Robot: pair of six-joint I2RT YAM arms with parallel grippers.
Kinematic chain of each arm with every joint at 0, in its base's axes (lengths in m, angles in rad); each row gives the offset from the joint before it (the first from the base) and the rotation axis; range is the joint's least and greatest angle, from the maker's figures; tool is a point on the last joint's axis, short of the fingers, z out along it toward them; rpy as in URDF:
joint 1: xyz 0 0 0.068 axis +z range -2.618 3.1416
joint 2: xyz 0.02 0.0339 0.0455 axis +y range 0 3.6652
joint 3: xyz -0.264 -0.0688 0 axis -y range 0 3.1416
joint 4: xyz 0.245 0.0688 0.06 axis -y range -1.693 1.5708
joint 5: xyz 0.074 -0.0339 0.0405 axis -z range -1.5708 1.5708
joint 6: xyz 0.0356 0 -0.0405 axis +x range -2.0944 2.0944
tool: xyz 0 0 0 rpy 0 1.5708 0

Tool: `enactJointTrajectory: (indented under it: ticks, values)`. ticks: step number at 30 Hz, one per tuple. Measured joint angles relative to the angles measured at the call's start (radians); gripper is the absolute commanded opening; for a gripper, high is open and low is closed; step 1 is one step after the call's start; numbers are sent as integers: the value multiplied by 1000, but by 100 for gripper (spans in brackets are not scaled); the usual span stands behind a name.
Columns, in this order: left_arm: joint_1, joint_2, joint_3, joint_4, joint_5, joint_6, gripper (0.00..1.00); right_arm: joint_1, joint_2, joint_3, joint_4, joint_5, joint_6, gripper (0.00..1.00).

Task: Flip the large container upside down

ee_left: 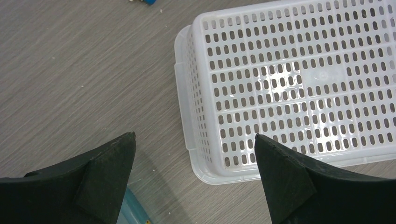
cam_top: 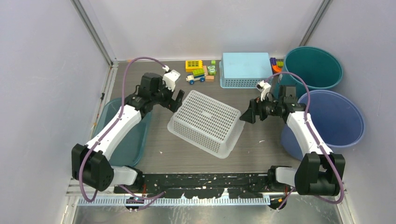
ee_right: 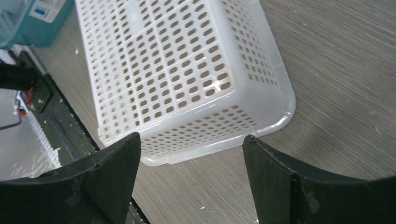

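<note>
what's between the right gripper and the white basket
Nothing but a short strip of bare table; the right wrist view shows the open right gripper just short of the white basket, not touching.

No legible text, bin label (ee_right: pixel 45 10) blurred

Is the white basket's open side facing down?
Yes, the white basket shows its perforated base on top, with its rim resting on the table.
</note>
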Motion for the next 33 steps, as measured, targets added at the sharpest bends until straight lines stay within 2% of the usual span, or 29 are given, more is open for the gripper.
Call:
enactJointTrajectory:
  ticks: [8, 12, 19, 24, 33]
  values:
    - [-14, 111, 36, -18, 26, -18, 100, 5, 10, 1, -81, -93, -98, 79]
    - [-16, 162, 36, -23, 33, -26, 100, 24, 65, 16, -146, -108, -149, 77]
    - [-16, 229, 36, -33, 47, -39, 100, 128, 135, 43, -233, -95, -218, 77]
    - [-16, 252, 36, -62, 97, -37, 100, 188, 144, 45, -222, -60, -195, 77]
    - [-18, 261, 36, -123, 169, -2, 100, 190, 198, 113, -162, 17, -96, 77]
